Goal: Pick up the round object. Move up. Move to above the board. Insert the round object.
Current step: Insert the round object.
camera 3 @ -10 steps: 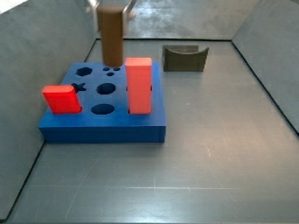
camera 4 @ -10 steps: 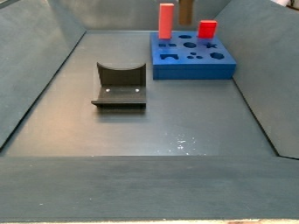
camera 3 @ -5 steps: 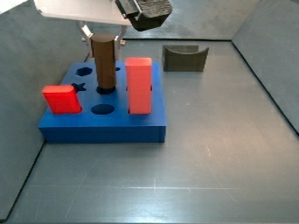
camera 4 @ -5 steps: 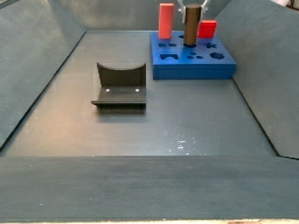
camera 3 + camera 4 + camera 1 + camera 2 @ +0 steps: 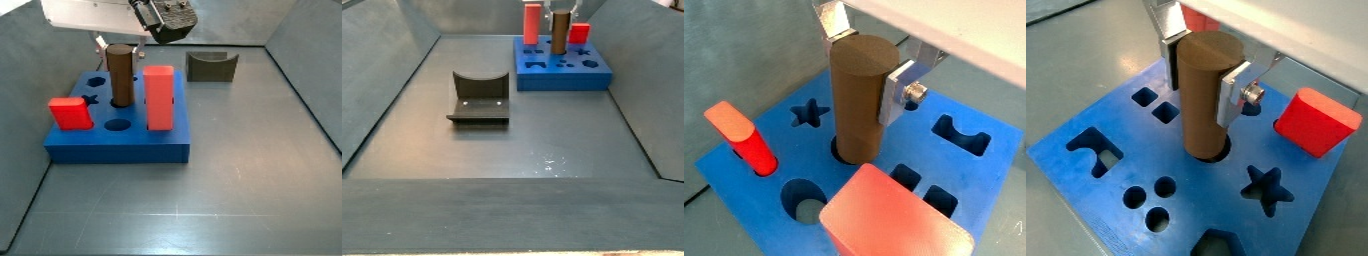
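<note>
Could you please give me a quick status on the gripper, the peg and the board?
Gripper above the board, fingers flanking the peg's top. Brown peg upright, bottom end just over a round hole. Tall red block close beside, not touching.

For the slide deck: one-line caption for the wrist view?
Gripper above the blue board, fingers flanking the brown peg held just over a round hole.

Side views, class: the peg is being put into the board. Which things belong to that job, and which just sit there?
Job:
peg, held just over a round hole
board
gripper, fingers either side of the peg's top

Just there:
tall red block
short red block
U-shaped piece
fixture
</note>
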### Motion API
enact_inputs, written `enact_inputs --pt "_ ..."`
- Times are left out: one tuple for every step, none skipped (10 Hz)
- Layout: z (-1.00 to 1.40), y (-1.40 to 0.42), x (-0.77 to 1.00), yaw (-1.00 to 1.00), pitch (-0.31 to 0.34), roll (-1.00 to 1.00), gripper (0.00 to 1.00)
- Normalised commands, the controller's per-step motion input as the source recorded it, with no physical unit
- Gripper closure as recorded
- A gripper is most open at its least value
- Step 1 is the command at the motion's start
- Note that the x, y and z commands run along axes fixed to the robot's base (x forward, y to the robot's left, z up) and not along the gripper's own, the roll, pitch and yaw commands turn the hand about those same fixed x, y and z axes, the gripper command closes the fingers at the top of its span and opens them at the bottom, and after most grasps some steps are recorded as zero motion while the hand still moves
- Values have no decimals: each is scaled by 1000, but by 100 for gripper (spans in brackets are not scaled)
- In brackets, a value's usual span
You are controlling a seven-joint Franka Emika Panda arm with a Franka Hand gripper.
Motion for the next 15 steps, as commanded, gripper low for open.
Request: enact_inputs --pt "-163 0 -289 0 -217 0 100" --pt "-149 0 -323 0 -237 0 100" --pt "-254 0 -229 0 -234 0 100" --pt "-480 -60 -46 0 -297 0 100" --pt "-774 -20 6 0 -331 -74 100" --pt "-880 0 66 0 -366 -40 100" --pt "-874 0 111 0 -343 0 100" --pt "-826 0 91 0 -337 0 100" --pt "-857 0 31 0 -386 0 100" --pt "-840 0 0 0 -406 126 100" --pt "-826 -20 -9 6 -417 200 100" --pt "-831 -46 -40 11 -414 197 100" --pt "-829 -71 -46 6 -420 206 100" --pt "-820 -114 -40 0 -434 200 100" --pt "-814 -200 -29 0 -431 220 100"
